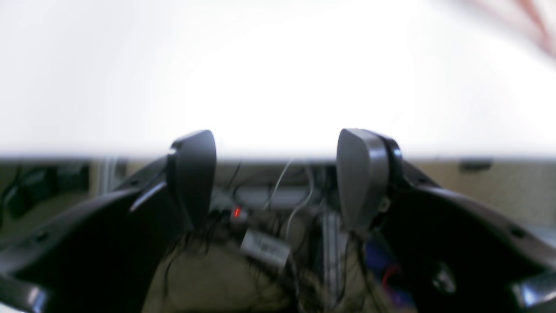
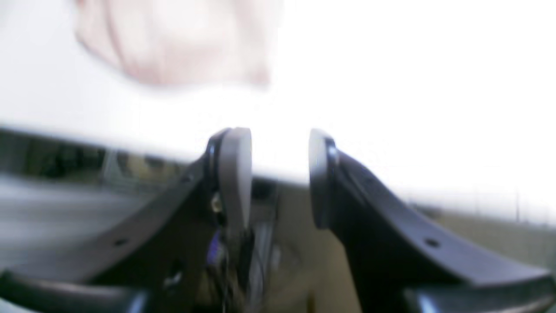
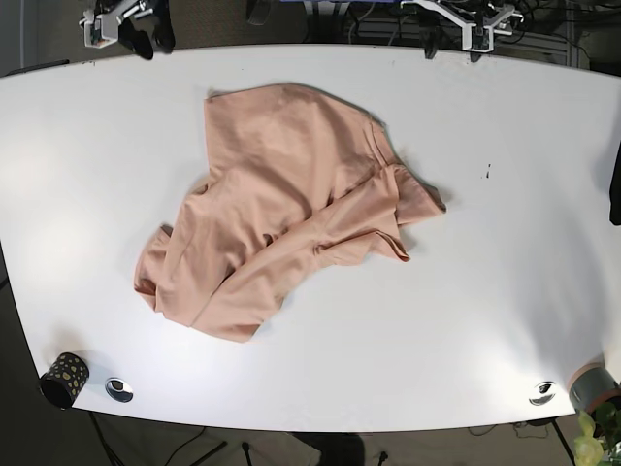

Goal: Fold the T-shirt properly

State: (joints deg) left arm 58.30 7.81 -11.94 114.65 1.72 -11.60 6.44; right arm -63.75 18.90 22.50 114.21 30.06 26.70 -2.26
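A pale pink T-shirt (image 3: 286, 209) lies crumpled and partly doubled over in the middle of the white table (image 3: 505, 243). It shows blurred at the top of the right wrist view (image 2: 173, 43) and at the top right corner of the left wrist view (image 1: 538, 26). My left gripper (image 1: 278, 174) is open and empty at the table's far edge, seen in the base view at the top right (image 3: 451, 44). My right gripper (image 2: 280, 169) is partly shut and empty at the far left edge, seen in the base view (image 3: 146, 39).
A dark patterned cup (image 3: 64, 379) stands at the front left corner. Two small round metal discs (image 3: 119, 389) (image 3: 541, 393) sit near the front edge. A small dark speck (image 3: 488, 173) lies right of the shirt. Cables hang behind the table (image 1: 278, 208).
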